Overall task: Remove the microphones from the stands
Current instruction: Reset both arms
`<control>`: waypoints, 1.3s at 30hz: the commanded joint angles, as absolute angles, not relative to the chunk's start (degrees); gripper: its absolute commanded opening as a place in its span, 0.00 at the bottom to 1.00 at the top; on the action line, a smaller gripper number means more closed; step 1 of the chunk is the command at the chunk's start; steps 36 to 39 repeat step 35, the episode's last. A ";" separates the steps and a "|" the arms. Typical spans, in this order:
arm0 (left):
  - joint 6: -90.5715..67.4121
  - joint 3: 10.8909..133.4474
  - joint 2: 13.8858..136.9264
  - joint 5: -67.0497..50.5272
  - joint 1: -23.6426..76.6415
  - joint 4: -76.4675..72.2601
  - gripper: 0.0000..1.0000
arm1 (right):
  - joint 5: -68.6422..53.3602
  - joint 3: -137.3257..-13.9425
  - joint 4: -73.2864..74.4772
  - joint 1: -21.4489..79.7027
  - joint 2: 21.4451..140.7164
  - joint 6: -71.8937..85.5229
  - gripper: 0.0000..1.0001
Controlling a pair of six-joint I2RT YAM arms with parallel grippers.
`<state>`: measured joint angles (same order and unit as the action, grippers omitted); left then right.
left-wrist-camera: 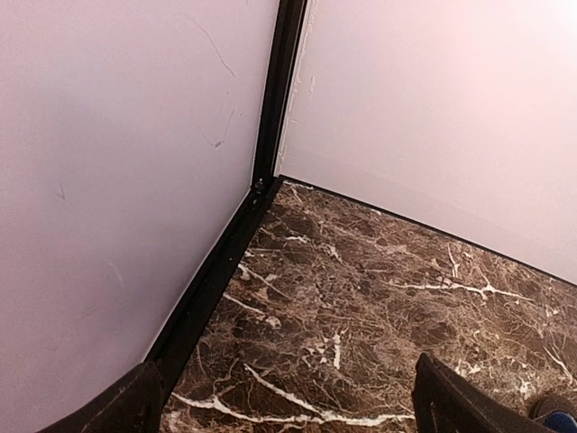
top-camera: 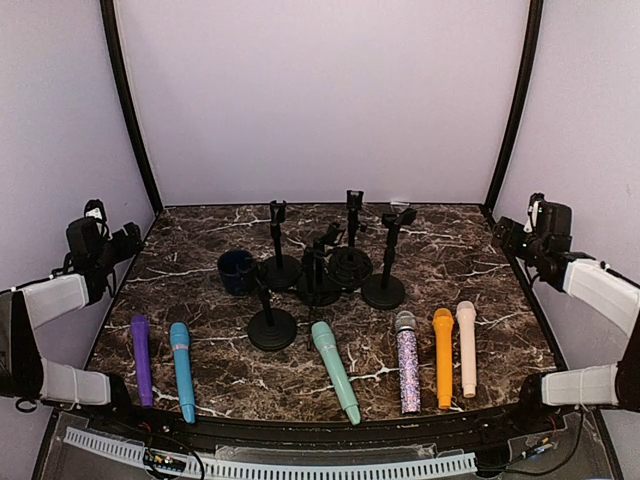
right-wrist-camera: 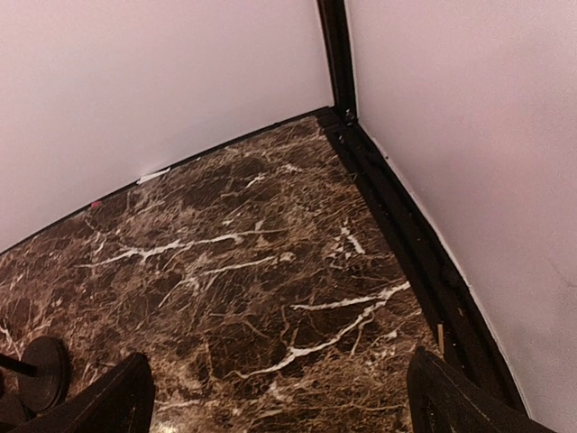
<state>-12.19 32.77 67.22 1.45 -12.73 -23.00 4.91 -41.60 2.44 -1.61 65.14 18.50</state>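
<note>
The stands (top-camera: pixel 330 265) clustered mid-surface all look bare, so the removal seems finished. The sound move now is to hold both arms out at the sides, clear of those stands. Six microphones lie in a row along the near edge of the surface (top-camera: pixel 470 260), the mint microphone (top-camera: pixel 335 370) near the middle. The left gripper (top-camera: pixel 125 242) and right gripper (top-camera: pixel 510 235) are spread wide and empty, well apart from the row.
</note>
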 commanded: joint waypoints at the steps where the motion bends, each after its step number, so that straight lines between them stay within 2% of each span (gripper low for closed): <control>1: -9.57 27.12 63.64 7.34 -12.64 -33.78 0.99 | 11.20 -30.14 -20.99 -2.46 59.98 16.98 0.99; 7: -10.25 16.51 62.87 9.03 -12.66 -47.63 0.99 | 15.64 -16.44 -42.60 -2.55 59.10 13.82 0.99; 17: -7.45 12.16 69.35 0.36 -12.45 -54.10 0.99 | 14.34 -8.37 -67.22 -2.57 73.77 8.13 0.99; 24: -8.46 16.05 77.28 -4.21 -11.78 -54.56 0.99 | 11.25 -8.97 -68.33 -2.48 75.21 7.25 0.99; 39: -8.32 16.18 78.14 -3.98 -10.87 -55.33 0.99 | 11.12 -9.40 -67.94 -2.48 75.48 7.21 0.99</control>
